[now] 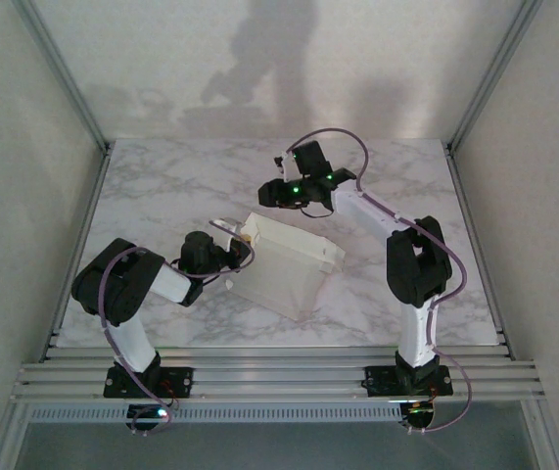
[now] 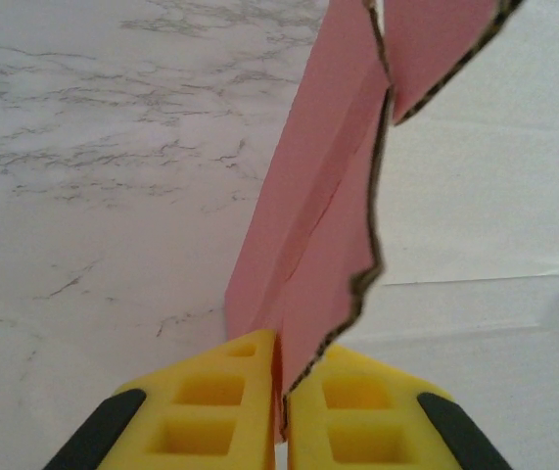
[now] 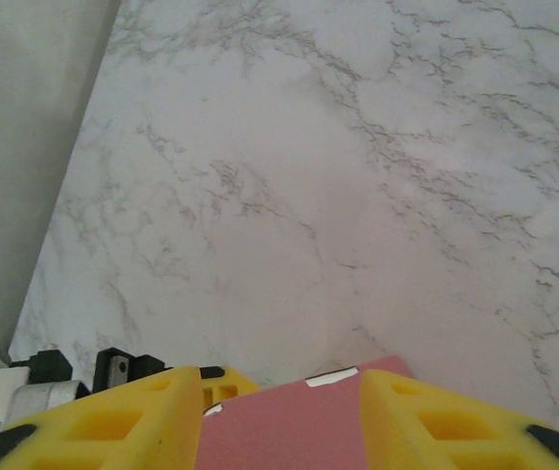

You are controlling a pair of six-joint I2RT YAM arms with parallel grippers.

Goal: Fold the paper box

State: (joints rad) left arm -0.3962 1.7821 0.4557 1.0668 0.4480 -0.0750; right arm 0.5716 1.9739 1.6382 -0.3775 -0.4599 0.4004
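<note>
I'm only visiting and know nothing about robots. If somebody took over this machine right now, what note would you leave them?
Left gripper: shut on a pink flap at the box's left edge.
Right gripper: jaws apart over the box's far corner. Pink card shows between them, apparently not pinched.
Box: mid-table, pale side up, with some sides raised.
Done: folding is started, with sides and flaps lifted.
Left: it is not yet a closed box, so the remaining flaps need folding and tucking.
</note>
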